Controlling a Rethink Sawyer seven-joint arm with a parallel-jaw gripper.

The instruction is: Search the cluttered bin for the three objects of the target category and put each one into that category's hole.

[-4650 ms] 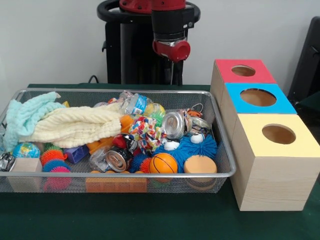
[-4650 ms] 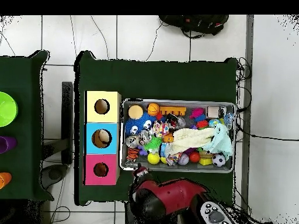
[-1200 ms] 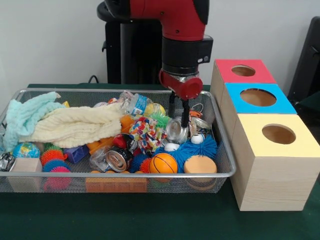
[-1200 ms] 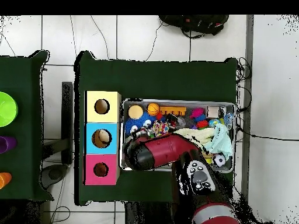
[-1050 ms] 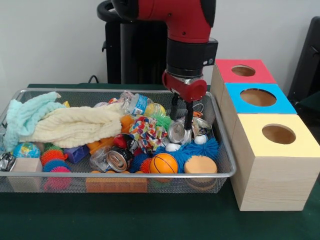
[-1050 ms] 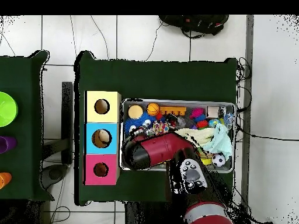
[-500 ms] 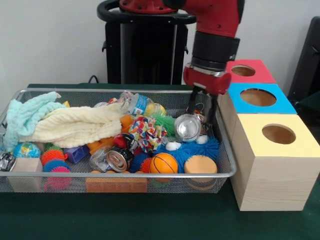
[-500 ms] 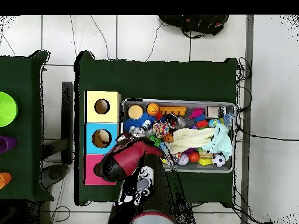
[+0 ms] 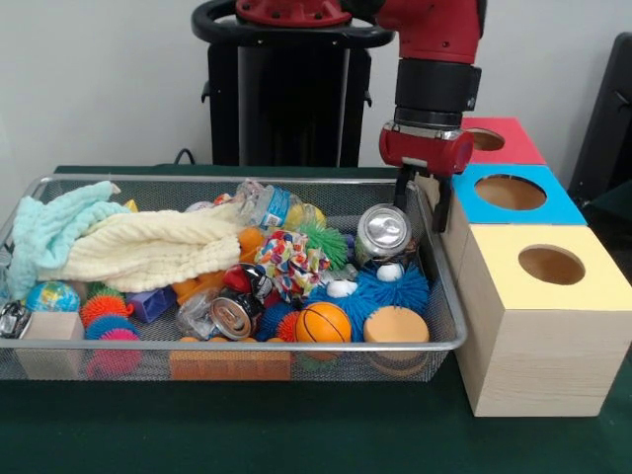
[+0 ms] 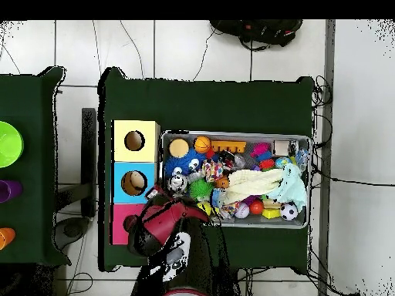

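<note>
My gripper (image 9: 419,204) hangs over the bin's right end, beside the blue-topped box (image 9: 553,209). It is open beside a silver can (image 9: 383,230), which lies tilted on the blue fuzzy toy (image 9: 385,291) with its lid end facing the camera. A second dented can (image 9: 232,316) lies among the toys near the front of the wire bin (image 9: 247,346). The red-topped box (image 9: 509,150), the blue one and the yellow-topped box (image 9: 583,286) each have a round hole. In the overhead view the red arm (image 10: 162,220) covers the gripper and most of the pink box (image 10: 118,223).
The bin holds a cream cloth (image 9: 148,247), a teal cloth (image 9: 44,227), a plastic bottle (image 9: 267,204), a basketball (image 9: 322,323), a knotted rope toy (image 9: 291,259), spiky balls and blocks. The boxes stand in a row against the bin's right side.
The gripper stayed open and moved right toward the boxes. The arm swung over the pink box in the overhead view.
</note>
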